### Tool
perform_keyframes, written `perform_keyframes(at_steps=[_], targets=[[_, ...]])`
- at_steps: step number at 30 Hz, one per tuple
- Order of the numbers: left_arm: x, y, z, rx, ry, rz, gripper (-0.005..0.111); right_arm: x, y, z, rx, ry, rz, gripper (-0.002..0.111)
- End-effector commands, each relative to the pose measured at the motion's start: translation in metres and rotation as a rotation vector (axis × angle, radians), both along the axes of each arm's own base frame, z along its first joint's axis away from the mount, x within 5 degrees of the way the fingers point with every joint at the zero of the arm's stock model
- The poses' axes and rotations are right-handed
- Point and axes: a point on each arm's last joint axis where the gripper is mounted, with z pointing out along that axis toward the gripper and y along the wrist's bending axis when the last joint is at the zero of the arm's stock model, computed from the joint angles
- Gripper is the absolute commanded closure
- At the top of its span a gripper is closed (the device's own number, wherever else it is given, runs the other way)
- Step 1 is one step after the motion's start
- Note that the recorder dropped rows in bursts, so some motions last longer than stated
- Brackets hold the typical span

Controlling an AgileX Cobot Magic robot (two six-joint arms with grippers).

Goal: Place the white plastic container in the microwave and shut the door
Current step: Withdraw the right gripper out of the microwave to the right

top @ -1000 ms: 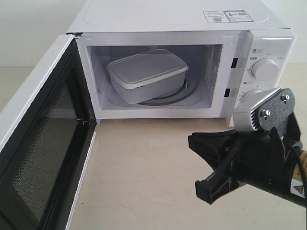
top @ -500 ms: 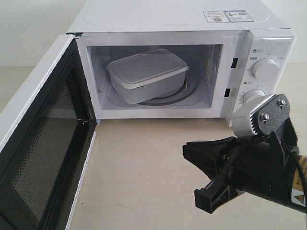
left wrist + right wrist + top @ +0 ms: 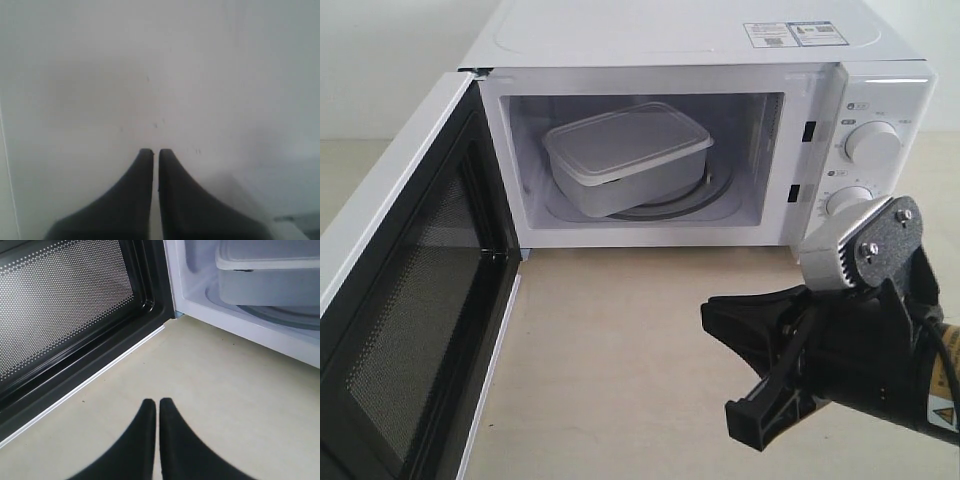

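Note:
The white plastic container (image 3: 625, 155) sits lidded on the glass turntable inside the microwave (image 3: 720, 40); in the right wrist view the container (image 3: 270, 285) is apart from my fingers. The door (image 3: 410, 300) stands swung wide open at the left, its black mesh inner face (image 3: 60, 310) showing. My right gripper (image 3: 717, 310) hovers shut and empty over the tabletop in front of the dials, also seen as the right gripper (image 3: 155, 401) above bare table. My left gripper (image 3: 153, 150) is shut with nothing in it, close to a plain white surface; it is hidden in the exterior view.
Beige tabletop (image 3: 620, 340) stretches between the open door and my right arm. Two round dials (image 3: 872, 143) sit on the microwave's right panel just behind the right wrist. The door's lower edge (image 3: 85, 385) lies close to the table.
My right gripper has sunk a little and shifted slightly left, then stopped. Container, door and microwave have not moved.

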Motion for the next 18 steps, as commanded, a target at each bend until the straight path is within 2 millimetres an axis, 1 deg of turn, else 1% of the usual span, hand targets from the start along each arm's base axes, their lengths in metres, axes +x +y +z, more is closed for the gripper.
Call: perform_keyframes(at_steps=[1, 2, 4, 9, 12, 15, 18], targets=[[0.034, 0.001, 0.005, -0.125, 0.438, 0.002, 0.102, -0.001, -0.001, -0.001, -0.022, -0.003, 0.006, 0.108], [0.042, 0.001, 0.005, -0.127, 0.482, 0.006, 0.102, -0.001, -0.001, -0.002, -0.030, 0.002, 0.006, 0.108], [0.054, 0.001, 0.004, -0.126, 0.502, 0.006, 0.102, -0.002, -0.001, -0.003, -0.048, 0.002, 0.015, 0.108], [0.077, 0.000, 0.005, -0.121, 0.457, -0.005, 0.102, -0.009, 0.003, -0.002, -0.082, -0.075, 0.141, 0.108], [0.082, 0.000, 0.007, -0.120, 0.427, -0.009, 0.102, -0.014, -0.002, -0.002, -0.055, -0.024, 0.104, 0.108], [0.082, 0.000, 0.007, -0.120, 0.429, -0.009, 0.102, -0.020, -0.015, 0.000, -0.111, -0.010, 0.042, 0.108], [0.082, 0.000, 0.004, -0.145, 0.460, -0.011, 0.102, -0.025, -0.030, 0.006, -0.173, -0.002, -0.050, 0.108]])
